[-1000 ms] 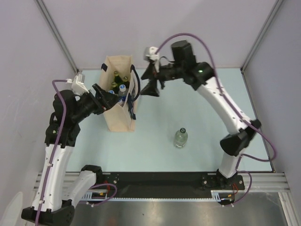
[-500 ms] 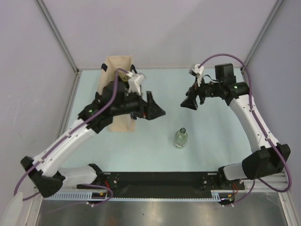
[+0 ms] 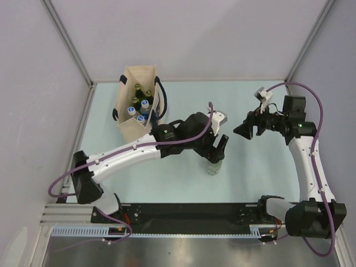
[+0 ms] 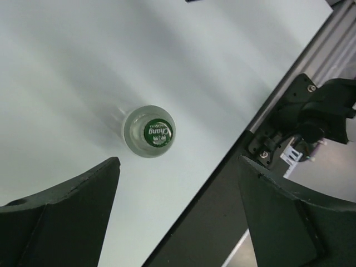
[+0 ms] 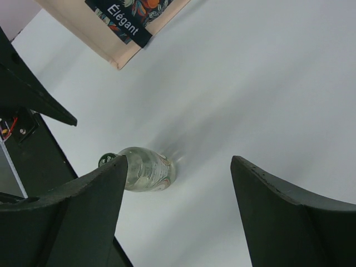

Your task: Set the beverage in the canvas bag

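Pale table (image 3: 233,97), bottle (image 3: 213,167) half hidden beneath left end effector (image 3: 216,151)

Pale mint-green tabletop (image 3: 250,178) spreads beneath the left gripper (image 3: 218,150); plain lilac-grey wall panels (image 3: 178,33) and aluminium corner posts (image 3: 67,41) rise beyond it.

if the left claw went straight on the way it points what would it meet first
Likely the bottle, cap first: it stands upright right under the open left claw; depth unclear.
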Controlling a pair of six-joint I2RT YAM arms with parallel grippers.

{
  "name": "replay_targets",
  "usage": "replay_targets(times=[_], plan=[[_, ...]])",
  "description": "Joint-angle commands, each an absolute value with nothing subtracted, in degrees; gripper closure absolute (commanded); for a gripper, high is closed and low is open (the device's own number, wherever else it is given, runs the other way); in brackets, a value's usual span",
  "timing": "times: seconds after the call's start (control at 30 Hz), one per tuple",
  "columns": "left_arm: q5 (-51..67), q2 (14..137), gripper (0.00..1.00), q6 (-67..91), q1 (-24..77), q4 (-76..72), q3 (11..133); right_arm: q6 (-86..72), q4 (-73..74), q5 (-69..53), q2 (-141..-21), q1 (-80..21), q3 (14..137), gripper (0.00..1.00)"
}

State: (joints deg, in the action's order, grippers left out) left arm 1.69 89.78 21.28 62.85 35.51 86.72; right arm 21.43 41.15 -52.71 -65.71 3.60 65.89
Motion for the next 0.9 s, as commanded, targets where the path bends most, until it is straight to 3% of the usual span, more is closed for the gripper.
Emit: replay_targets(times=[0.0, 0.5, 0.87], plan=[[-6.41, 92.89, 0.10, 18.63, 64.86, 36.91, 92.28, 18.90, 37.88, -55.11, -62.93, 5.45, 64.25, 0.19], [-12.22, 102.47, 0.24, 22.23, 66.62, 41.22, 96.23, 18.55, 38.41, -55.63, -61.52, 7.73, 60.47, 0.19], [-11.95, 107.75, 0.51, 23.03, 66.88, 47.19, 101.42, 18.46, 38.23, -55.72, -62.31, 8.00, 59.85, 0.19]])
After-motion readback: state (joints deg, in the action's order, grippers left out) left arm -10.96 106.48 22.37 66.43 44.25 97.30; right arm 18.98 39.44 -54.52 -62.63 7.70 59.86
